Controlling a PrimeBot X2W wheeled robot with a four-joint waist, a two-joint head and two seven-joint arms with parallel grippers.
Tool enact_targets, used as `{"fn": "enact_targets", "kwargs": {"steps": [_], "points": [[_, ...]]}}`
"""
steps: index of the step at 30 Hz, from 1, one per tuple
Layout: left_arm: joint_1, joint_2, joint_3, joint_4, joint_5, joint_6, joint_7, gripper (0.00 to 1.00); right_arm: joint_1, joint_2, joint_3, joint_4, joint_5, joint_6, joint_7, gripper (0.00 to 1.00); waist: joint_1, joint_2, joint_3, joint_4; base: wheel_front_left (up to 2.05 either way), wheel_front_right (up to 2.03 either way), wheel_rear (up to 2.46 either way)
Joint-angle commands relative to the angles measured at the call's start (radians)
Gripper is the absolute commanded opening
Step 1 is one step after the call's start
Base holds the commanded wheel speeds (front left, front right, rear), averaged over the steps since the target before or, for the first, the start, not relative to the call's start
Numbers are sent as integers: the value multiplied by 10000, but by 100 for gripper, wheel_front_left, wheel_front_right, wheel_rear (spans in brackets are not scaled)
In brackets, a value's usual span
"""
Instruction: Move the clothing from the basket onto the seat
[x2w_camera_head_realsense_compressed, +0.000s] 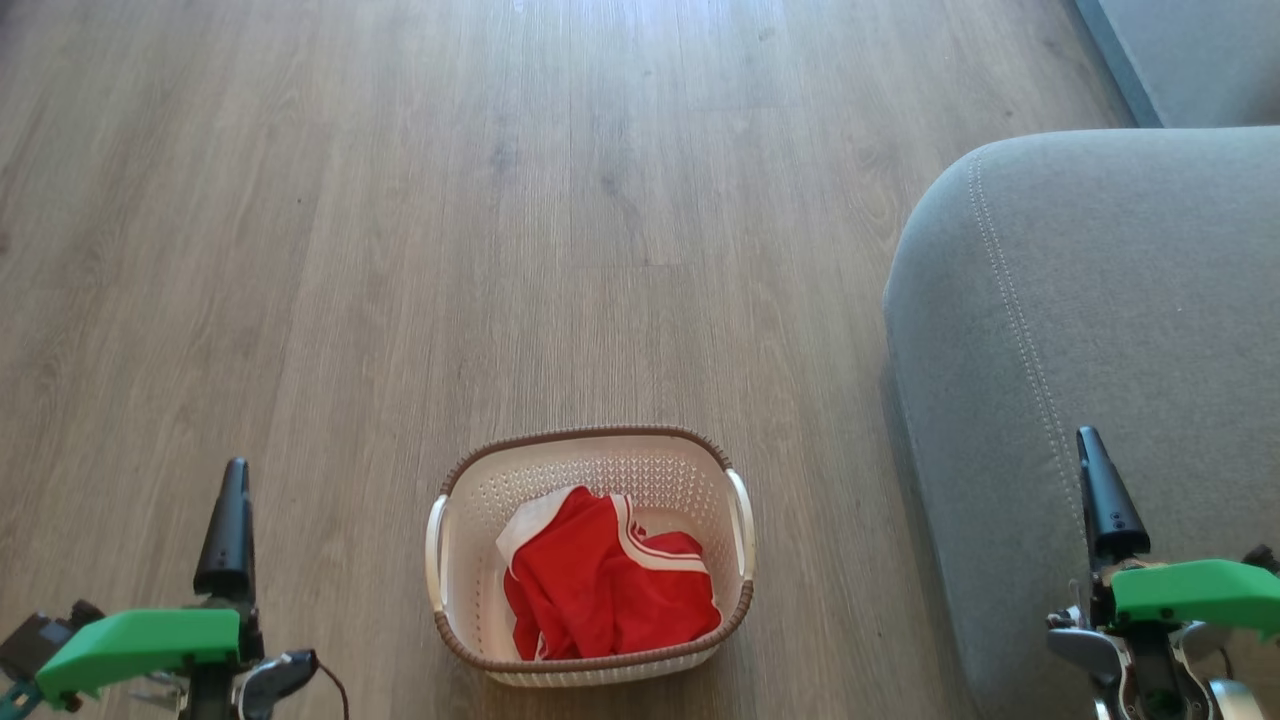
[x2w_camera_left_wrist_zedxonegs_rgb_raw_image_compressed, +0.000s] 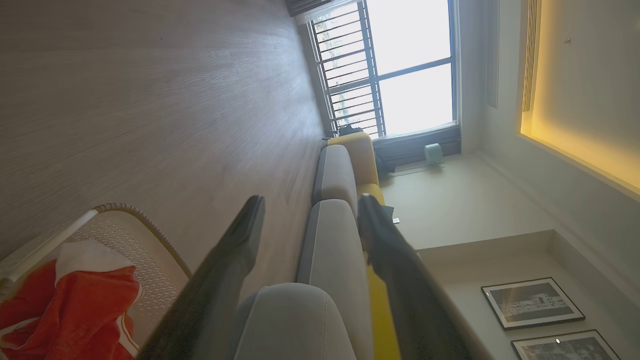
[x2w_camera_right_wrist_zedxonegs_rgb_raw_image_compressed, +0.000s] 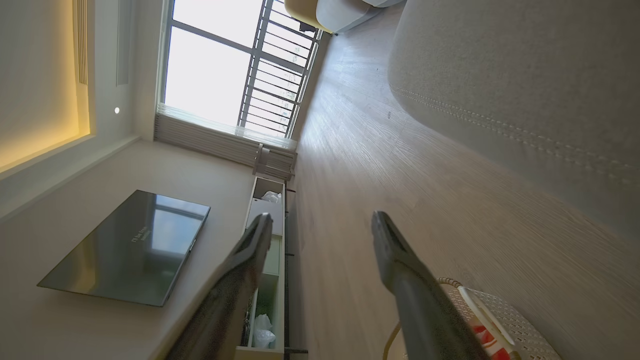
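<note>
The cream perforated basket (x2w_camera_head_realsense_compressed: 590, 470) with a brown braided rim stands on the wooden floor, low in the head view's middle. Red clothing (x2w_camera_head_realsense_compressed: 600, 590) with white striped trim lies bunched inside it. The grey seat (x2w_camera_head_realsense_compressed: 1120, 300) with pale double stitching fills the right side. My left gripper (x2w_camera_head_realsense_compressed: 230, 520) hangs at the lower left, well left of the basket; its fingers (x2w_camera_left_wrist_zedxonegs_rgb_raw_image_compressed: 240, 240) stand apart, open and empty. My right gripper (x2w_camera_head_realsense_compressed: 1105, 490) hovers over the seat's front edge, open too, its fingers (x2w_camera_right_wrist_zedxonegs_rgb_raw_image_compressed: 395, 250) spread. The basket (x2w_camera_left_wrist_zedxonegs_rgb_raw_image_compressed: 125, 225) and clothing (x2w_camera_left_wrist_zedxonegs_rgb_raw_image_compressed: 75, 305) show in the left wrist view.
Wooden floor (x2w_camera_head_realsense_compressed: 500, 200) stretches ahead and to the left. A second grey cushion (x2w_camera_head_realsense_compressed: 1190, 50) lies at the top right. The right wrist view shows a TV (x2w_camera_right_wrist_zedxonegs_rgb_raw_image_compressed: 130, 245), a low shelf unit (x2w_camera_right_wrist_zedxonegs_rgb_raw_image_compressed: 267, 240) and a barred window (x2w_camera_right_wrist_zedxonegs_rgb_raw_image_compressed: 235, 65).
</note>
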Motion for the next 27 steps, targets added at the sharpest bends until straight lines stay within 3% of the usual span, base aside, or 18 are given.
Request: {"fn": "enact_targets", "kwargs": {"steps": [1, 7, 14, 27], "points": [[-546, 80, 225, -446, 283, -34, -135, 100, -531, -73, 91, -514, -390, 1, -132, 100, 0, 0, -11, 12, 0, 0, 0], [-630, 87, 324, -1056, 1139, 127, -311, 100, -565, -76, 216, -833, -1472, 1, -311, 100, 0, 0, -60, 43, 0, 0, 0], [-633, 95, 123, -1945, 2246, 815, -516, 100, -654, -80, 371, -1301, -2696, 1, -519, 100, 0, 0, -119, 70, 0, 0, 0], [-497, 110, -1574, -2899, 5135, 1922, -895, 100, -637, -152, 1011, -1946, -5502, 1, -902, 100, 0, 0, -188, 189, 0, 0, 0]]}}
